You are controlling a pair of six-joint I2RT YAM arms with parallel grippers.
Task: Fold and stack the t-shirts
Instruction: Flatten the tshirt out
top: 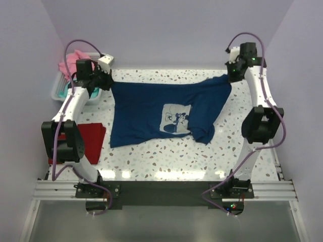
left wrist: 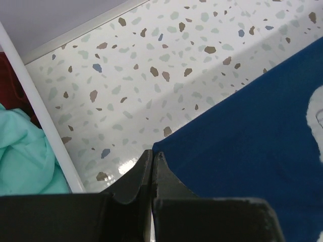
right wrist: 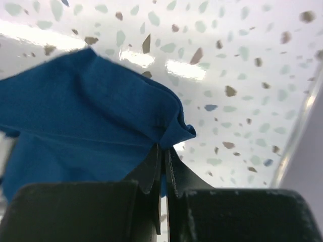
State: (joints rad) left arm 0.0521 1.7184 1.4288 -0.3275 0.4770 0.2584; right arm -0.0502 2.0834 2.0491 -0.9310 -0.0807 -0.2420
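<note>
The navy blue t-shirt [top: 146, 108] with its white-and-light-blue print [top: 175, 120] is held up over the table by its far corners, its right side bunched into folds. My left gripper [top: 107, 80] is at the shirt's far left corner. The left wrist view shows that gripper [left wrist: 153, 154] shut, with the corner of the navy cloth [left wrist: 252, 131] at its tips. My right gripper [top: 231, 76] is at the far right corner. In the right wrist view the right gripper [right wrist: 163, 147] is shut on a puckered fold of the navy t-shirt [right wrist: 91, 111]. A dark red t-shirt [top: 93, 138] lies folded at the left.
A white basket [top: 56, 89] stands off the far left corner of the table, holding a pink t-shirt [top: 68, 63] and a teal one [left wrist: 22, 151]. Its white rim [left wrist: 35, 108] runs close beside my left gripper. Speckled tabletop [top: 166, 156] shows in front of the navy shirt.
</note>
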